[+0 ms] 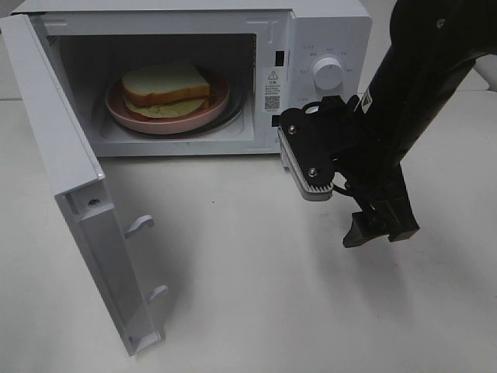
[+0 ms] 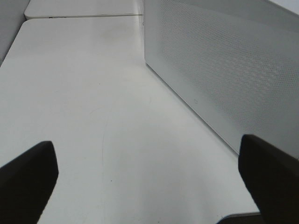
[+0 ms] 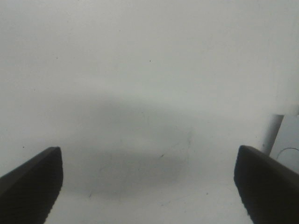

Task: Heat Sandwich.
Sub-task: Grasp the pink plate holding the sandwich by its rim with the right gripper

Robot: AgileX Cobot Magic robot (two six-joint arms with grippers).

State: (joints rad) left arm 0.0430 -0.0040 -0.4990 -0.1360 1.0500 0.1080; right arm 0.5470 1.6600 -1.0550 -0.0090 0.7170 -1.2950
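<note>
The sandwich (image 1: pixel 165 85), white bread with pale green lettuce, lies on a round pink plate (image 1: pixel 213 109) inside the open microwave (image 1: pixel 334 31). In the exterior high view my right gripper (image 1: pixel 380 233) hangs over the table in front of the microwave's control panel, well outside the cavity. Its fingers (image 3: pixel 32 182) stand wide apart over bare table, so it is open and holds nothing. My left gripper (image 2: pixel 149 186) does not show in the exterior high view. In its wrist view it is open and empty beside the microwave's perforated side wall (image 2: pixel 224 70).
The microwave door (image 1: pixel 70 194) swings out to the left, with its latch hooks (image 1: pixel 140 225) facing the table. A white dial (image 1: pixel 327 74) sits on the control panel. White table (image 1: pixel 248 295) spreads in front of the microwave.
</note>
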